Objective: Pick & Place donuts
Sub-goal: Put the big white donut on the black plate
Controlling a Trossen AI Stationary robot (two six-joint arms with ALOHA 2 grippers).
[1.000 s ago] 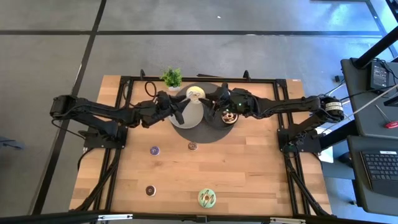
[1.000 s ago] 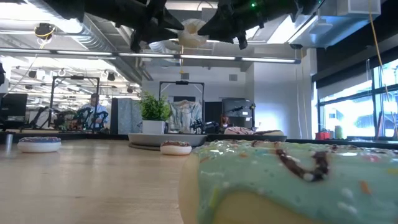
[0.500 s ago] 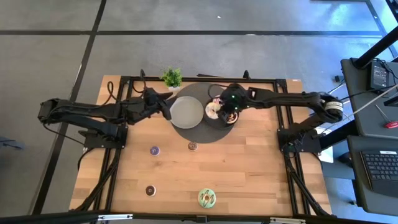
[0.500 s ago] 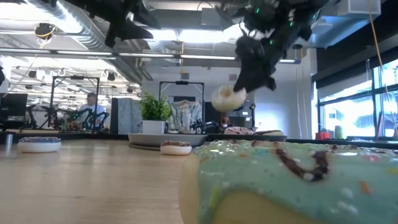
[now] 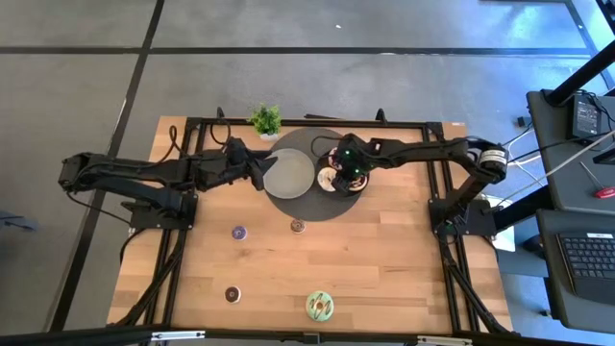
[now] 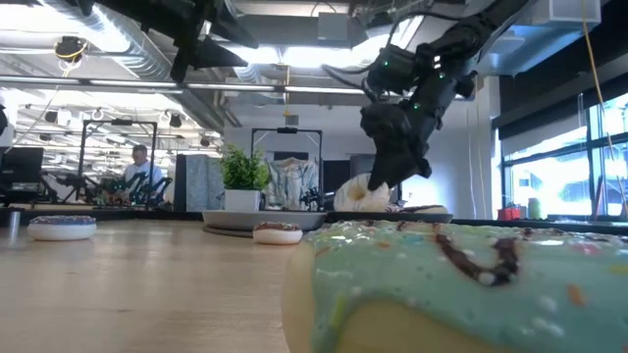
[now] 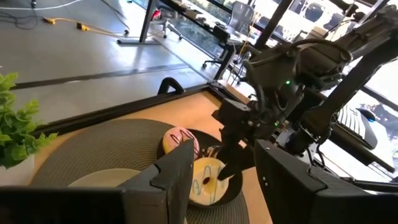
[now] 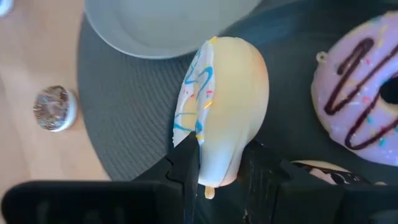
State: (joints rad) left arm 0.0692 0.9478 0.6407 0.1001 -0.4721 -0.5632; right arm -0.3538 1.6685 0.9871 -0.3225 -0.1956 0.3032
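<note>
High view: the round dark mat (image 5: 306, 207) lies at the far middle of the bench (image 5: 384, 269). On the mat: a light grey plate (image 5: 288, 173) and, just beside it, a dark plate (image 5: 348, 185). The right hand (image 5: 332, 171) is over the dark plate, clamped on the white donut (image 5: 329, 176). The left hand (image 5: 258, 169) waits at the mat's opposite edge; its fingers' spread is hard to make out here. A potted plant (image 5: 266, 120) stands just behind the mat. Nearer than the mat: purple donut (image 5: 238, 232), brown donut (image 5: 298, 226), dark donut (image 5: 232, 294), green donut (image 5: 320, 306).

Low view: the green donut fills the foreground and hides much of the bench.

Left wrist view: the left hand's fingers stand apart, holding nothing; a pink donut (image 7: 181, 139) lies beyond the white one.

Right wrist view: the white donut is gripped on edge, upright; the pink donut is cut off at the frame's edge.
</note>
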